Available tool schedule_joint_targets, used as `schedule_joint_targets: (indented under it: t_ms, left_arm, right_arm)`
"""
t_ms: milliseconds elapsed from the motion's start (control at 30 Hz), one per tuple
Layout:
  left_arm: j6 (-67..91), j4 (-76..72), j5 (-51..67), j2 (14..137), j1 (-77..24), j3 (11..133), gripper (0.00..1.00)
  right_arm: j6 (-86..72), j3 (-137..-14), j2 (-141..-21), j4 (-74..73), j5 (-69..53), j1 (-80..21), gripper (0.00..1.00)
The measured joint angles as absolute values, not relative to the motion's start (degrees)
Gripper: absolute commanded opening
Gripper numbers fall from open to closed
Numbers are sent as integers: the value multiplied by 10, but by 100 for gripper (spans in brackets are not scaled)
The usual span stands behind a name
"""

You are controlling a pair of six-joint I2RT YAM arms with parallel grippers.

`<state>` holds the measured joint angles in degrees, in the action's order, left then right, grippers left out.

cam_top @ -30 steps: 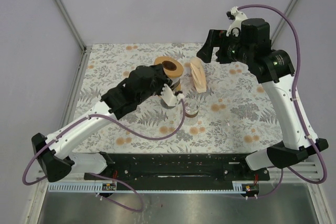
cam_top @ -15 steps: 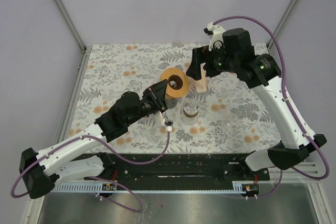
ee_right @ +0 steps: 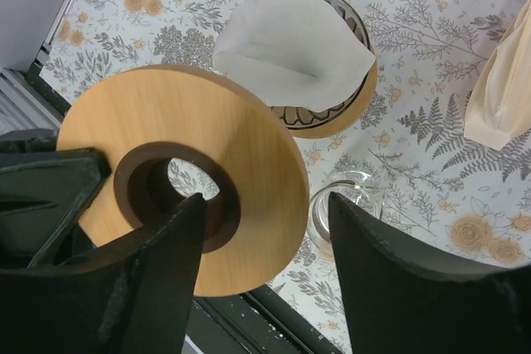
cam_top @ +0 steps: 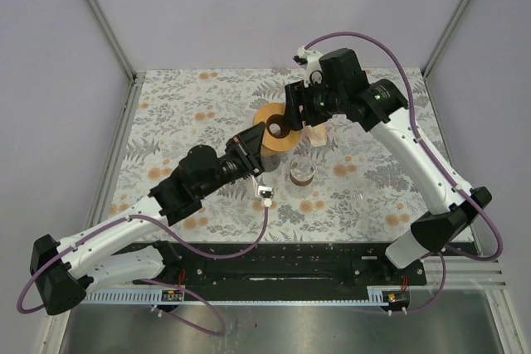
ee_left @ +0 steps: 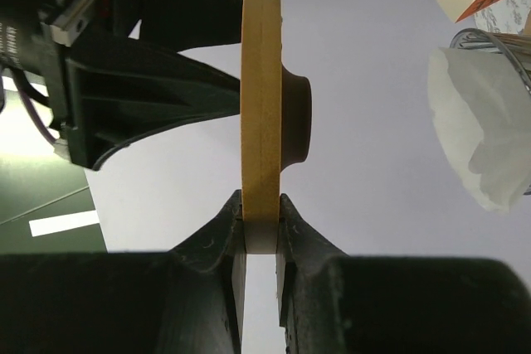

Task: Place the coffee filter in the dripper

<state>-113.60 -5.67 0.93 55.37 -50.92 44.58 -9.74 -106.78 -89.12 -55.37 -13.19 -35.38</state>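
The left hand (ee_left: 261, 223) is pinching the rim of a wooden dripper disc (ee_left: 261, 97), holding it face up at a tilt. The right hand (ee_right: 261, 205) is hovering over it, fingers wide. The white coffee filter (ee_right: 290, 39) is sitting in a wood-rimmed holder (ee_right: 348, 113) below. This is probably a handover, and the right hand needs a grip next.

Left arm (cam_top: 116, 223) and right arm (cam_top: 423, 159) are white and black (purple cables (cam_top: 348, 34)).

A desk (cam_top: 166, 113) with a pale top printed with grey ferns and orange flowers is seen. It is enclosed by plain lilac-grey walls (cam_top: 265, 6), joined at slanted aluminium corner posts (cam_top: 98, 14). Everything is lit softly and evenly.
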Motion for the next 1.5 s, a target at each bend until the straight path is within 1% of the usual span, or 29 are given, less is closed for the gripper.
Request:
schedule_joint_targets:
  t_ms: [133,167,233,367,400,433,467,533,567,600,633,667,767,833,967,1033,1133,1167,1300,1367,1500]
  left_arm:
    - [-1136,-61,11,550,-509,446,0]
    - [-1136,-60,11,549,-509,445,0]
    - [-1136,-59,11,549,-509,445,0]
    - [-1136,-59,10,549,-509,445,0]
    - [-1136,-59,10,549,-509,445,0]
    - [-1136,-58,9,549,-509,445,2]
    - [-1136,-58,8,549,-509,445,15]
    - [-1136,-57,8,549,-509,445,51]
    - [-1137,-57,6,550,-509,445,63]
    - [-1141,-58,3,551,-509,445,73]
    - [-1142,-60,-1,552,-509,446,78]
    - [-1139,-57,-8,552,-509,449,82]
    - [-1122,-23,-33,558,-509,482,85]
    - [-1082,17,-59,570,-509,530,86]
    - [-938,115,-125,610,-504,668,96]
    - [-848,176,-144,633,-490,738,99]
    - [-711,276,-159,678,-449,841,99]
    - [-649,327,-157,701,-424,888,99]
    - [-484,457,-138,765,-354,987,99]
    - [-419,506,-118,784,-326,1006,99]
    - [-306,586,-63,791,-294,1003,99]
  right_arm:
    - [-99,-1068,-907,-552,-135,-354,62]
    - [-98,-1068,-909,-552,-136,-354,60]
    - [-98,-1068,-910,-552,-140,-354,48]
    - [-97,-1068,-910,-550,-145,-355,19]
    - [-97,-1068,-910,-550,-145,-354,14]
    - [-96,-1068,-910,-550,-144,-354,7]
    - [-96,-1068,-910,-549,-143,-354,1]
    - [-96,-1068,-910,-550,-140,-354,0]
    - [-93,-1068,-910,-551,-133,-356,0]
    - [-91,-1068,-910,-554,-122,-356,0]
    - [-85,-1068,-910,-560,-104,-357,0]
    - [-81,-1068,-910,-568,-87,-357,0]
    - [-74,-1059,-905,-580,-54,-342,0]
    - [-74,-1037,-893,-583,-48,-317,0]
    - [-73,-979,-869,-584,-21,-268,0]
    - [-73,-948,-867,-583,-20,-262,0]
    - [-73,-905,-869,-582,-23,-264,0]
    - [-73,-889,-869,-581,-25,-265,0]
    - [-77,-848,-870,-573,-42,-265,0]
    - [-83,-837,-872,-560,-53,-265,0]
    - [-93,-827,-881,-537,-72,-265,0]
